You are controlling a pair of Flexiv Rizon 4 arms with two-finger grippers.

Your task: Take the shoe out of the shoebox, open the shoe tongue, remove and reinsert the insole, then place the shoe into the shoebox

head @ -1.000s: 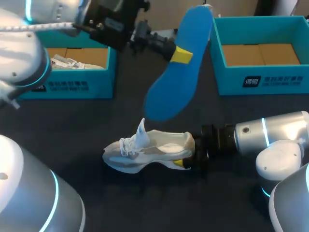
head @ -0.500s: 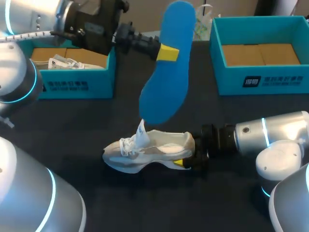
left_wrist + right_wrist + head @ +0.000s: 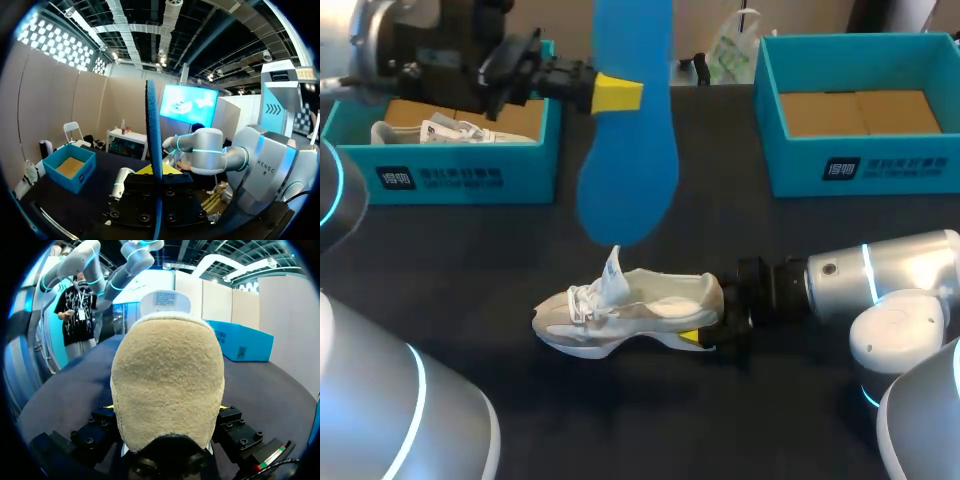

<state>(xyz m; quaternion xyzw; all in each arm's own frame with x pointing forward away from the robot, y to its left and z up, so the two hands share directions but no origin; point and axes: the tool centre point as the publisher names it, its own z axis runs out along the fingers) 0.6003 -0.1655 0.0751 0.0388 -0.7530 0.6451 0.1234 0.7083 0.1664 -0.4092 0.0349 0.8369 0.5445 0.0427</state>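
Our left gripper (image 3: 616, 93) is clamped on the blue insole (image 3: 625, 150), held above the shoe (image 3: 620, 315). Our right gripper (image 3: 705, 337) clasps the heel. We judge removal done, with reinsertion and return to the shoebox (image 3: 860, 170) outstanding. The shoe lies on the table (image 3: 470, 260), its long axis crosswise and its toe toward our left arm.

Left wrist view: the insole (image 3: 152, 140) stands edge-on between the fingers.

Right wrist view: the shoe (image 3: 167, 385) is gripped heel-first, toe pointing away.
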